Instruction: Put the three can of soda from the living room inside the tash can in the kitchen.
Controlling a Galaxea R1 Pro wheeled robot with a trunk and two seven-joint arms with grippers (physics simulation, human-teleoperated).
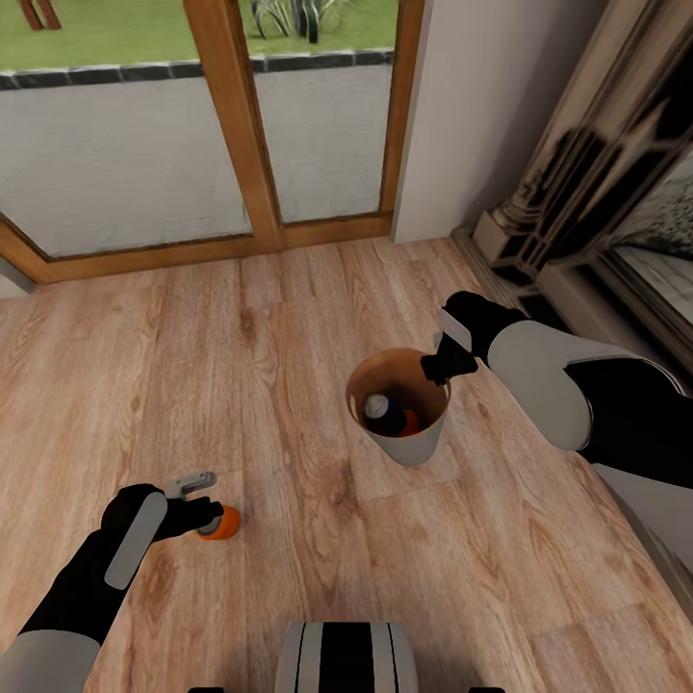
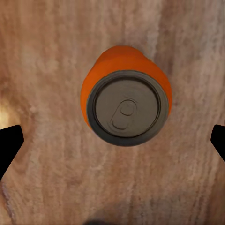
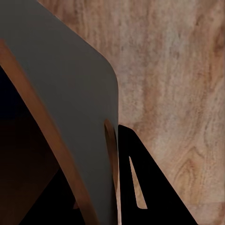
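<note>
Your left gripper (image 1: 204,518) hangs low at the lower left of the head view, right over the last orange soda can (image 1: 221,523), which stands upright on the wood floor (image 1: 289,337). In the left wrist view you look straight down on that can (image 2: 125,107), its grey top and pull tab facing the camera, with your two black fingers (image 2: 8,145) spread wide at either edge of the frame and well clear of it, so that hand is released and holding nothing.

The trash can (image 1: 416,445) stands on the floor near the middle of the head view, slightly right. Inside it you can see the dark blue can (image 1: 383,412) and, beside it, part of another orange can (image 1: 411,422).

Your right gripper (image 1: 445,364) sits at the bin's upper right rim. In the right wrist view the pale wall and copper-brown rim of the bin (image 3: 70,103) run between the dark fingers (image 3: 140,187), so that hand is clamped on the rim.

At the top of the frame are wood-framed glass doors (image 1: 231,115), and at the upper right the stone fireplace (image 1: 597,183).
</note>
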